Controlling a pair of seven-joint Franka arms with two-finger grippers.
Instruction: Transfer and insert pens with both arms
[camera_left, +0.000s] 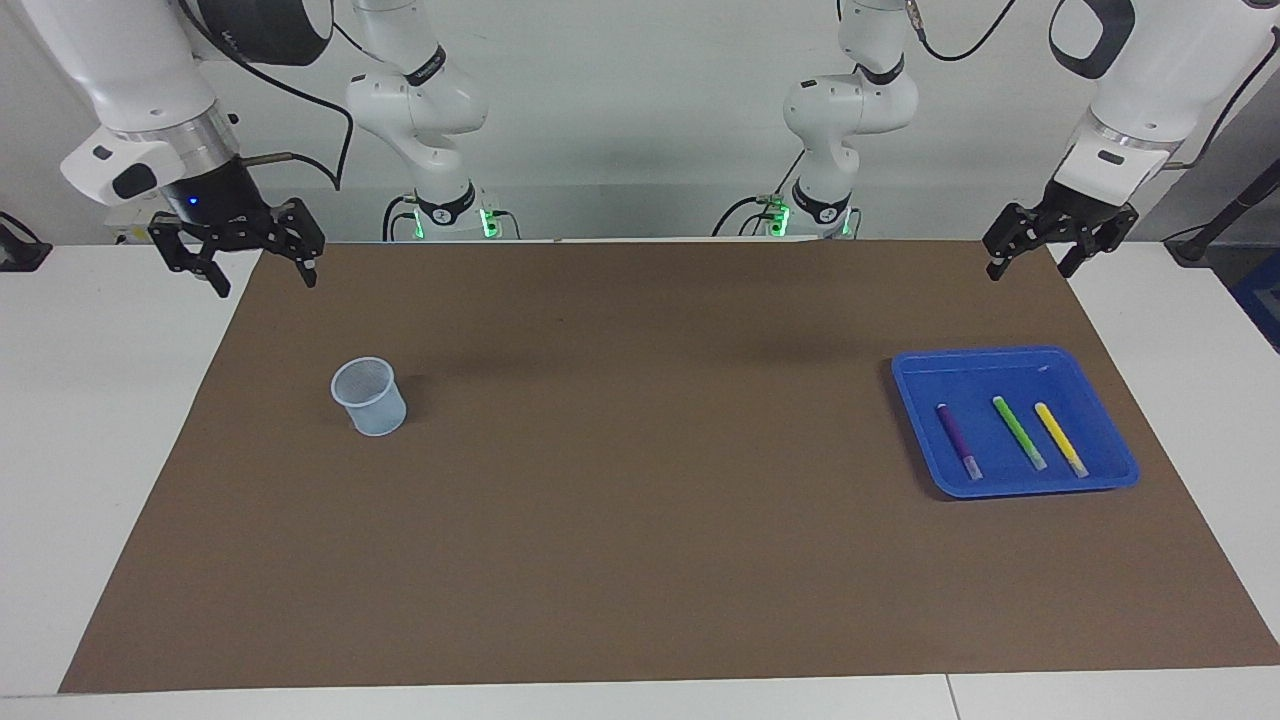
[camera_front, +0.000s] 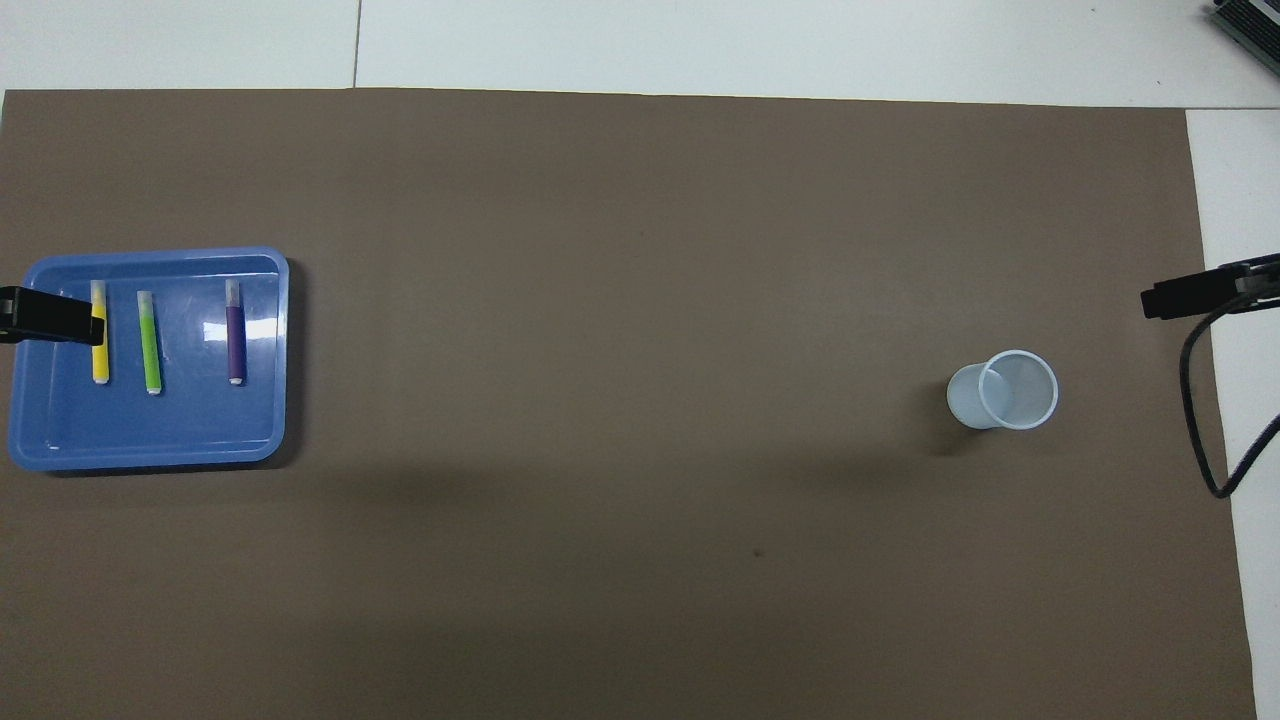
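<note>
Both pincers, left pincer (camera_left: 1033, 258) and right pincer (camera_left: 262, 275), hang released; pens (camera_left: 1018, 432) sit in the tray (camera_left: 1010, 365), cup (camera_left: 369, 397) at its 3 o'clock.

Three pens (camera_left: 1015, 436), one blue tray (camera_left: 1000, 364), one cup (camera_left: 370, 396), one brown mat (camera_left: 650, 520).

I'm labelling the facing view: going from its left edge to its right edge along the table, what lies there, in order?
cup → blue tray, and in it purple pen → green pen → yellow pen.
</note>
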